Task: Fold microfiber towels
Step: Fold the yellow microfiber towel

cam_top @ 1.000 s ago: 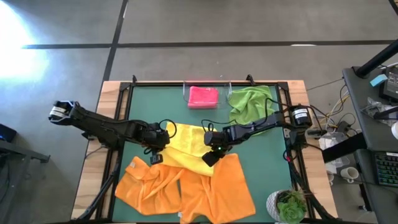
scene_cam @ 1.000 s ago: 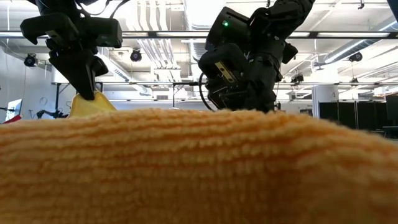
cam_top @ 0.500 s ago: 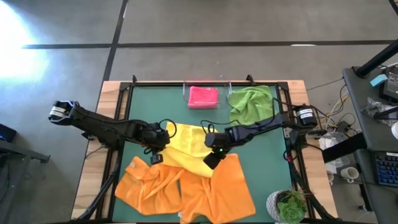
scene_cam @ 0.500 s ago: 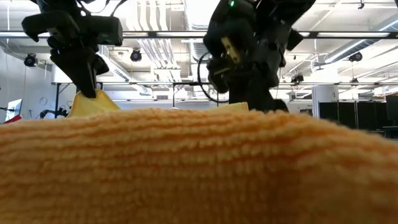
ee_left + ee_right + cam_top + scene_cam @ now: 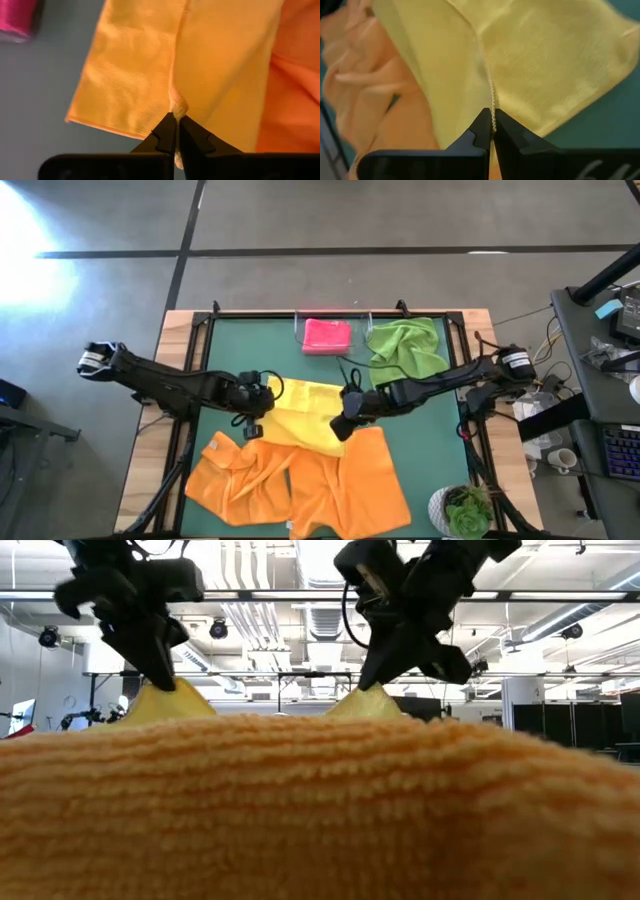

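1. Your left end effector [image 5: 252, 402] is clenched on the left edge of the yellow towel [image 5: 300, 418]; the left wrist view shows its fingers [image 5: 167, 131] pinching a puckered bit of hem.
2. Your right end effector [image 5: 350, 404] is clamped on the same towel's right edge, which it lifts into a small peak in the low view.
3. The yellow towel lies mid-worktop, its near edge overlapping the two orange towels [image 5: 300, 485] spread along the front.
4. Behind it, the pink towel [image 5: 327, 335] sits folded in a clear tray [image 5: 299, 330], with the green towel [image 5: 405, 346] crumpled just beside it. A potted plant [image 5: 462, 512] stands at the front right corner.
5. An orange towel [image 5: 320, 810] fills the low view, hiding the worktop [image 5: 430, 435].
6. Both arms reach inward from the worktop's sides, low and nearly level.
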Available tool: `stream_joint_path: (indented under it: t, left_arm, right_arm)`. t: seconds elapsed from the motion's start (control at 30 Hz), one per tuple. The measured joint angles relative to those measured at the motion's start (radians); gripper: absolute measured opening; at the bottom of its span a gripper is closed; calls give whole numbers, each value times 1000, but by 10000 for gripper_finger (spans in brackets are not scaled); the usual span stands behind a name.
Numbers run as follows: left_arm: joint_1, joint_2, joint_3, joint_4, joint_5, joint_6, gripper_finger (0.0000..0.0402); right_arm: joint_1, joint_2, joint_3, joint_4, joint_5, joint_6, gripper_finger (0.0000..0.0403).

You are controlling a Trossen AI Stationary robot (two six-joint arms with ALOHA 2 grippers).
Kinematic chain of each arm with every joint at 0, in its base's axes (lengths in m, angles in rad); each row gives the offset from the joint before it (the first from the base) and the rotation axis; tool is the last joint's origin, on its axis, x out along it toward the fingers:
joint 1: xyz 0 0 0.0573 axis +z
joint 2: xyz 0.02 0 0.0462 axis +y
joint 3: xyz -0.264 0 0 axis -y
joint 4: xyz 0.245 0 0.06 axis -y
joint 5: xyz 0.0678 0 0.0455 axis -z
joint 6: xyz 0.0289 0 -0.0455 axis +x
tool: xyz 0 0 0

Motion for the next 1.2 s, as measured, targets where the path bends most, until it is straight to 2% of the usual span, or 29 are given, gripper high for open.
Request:
stream_joint_path:
  t: [0.13,0.33,0.57,0.8,1.03,1.2]
  left_arm:
    - [13,22,0,33,-44,20,0]
    - [53,73,0,42,-161,21,0]
    - [110,166,-2,50,-183,21,0]
    - [139,239,-3,56,-272,22,0]
    - [166,283,-3,156,-284,121,0]
    - [176,296,-3,179,-284,125,0]
  right_arm:
    - [-26,12,0,1,25,-8,8]
    - [-62,47,-1,-37,119,-2,8]
    - [-109,68,-1,-53,163,-29,8]
    - [-138,68,-1,-83,178,-21,8]
    - [-165,88,-1,-87,168,-25,8]
    - [-167,102,-1,-85,164,-25,8]
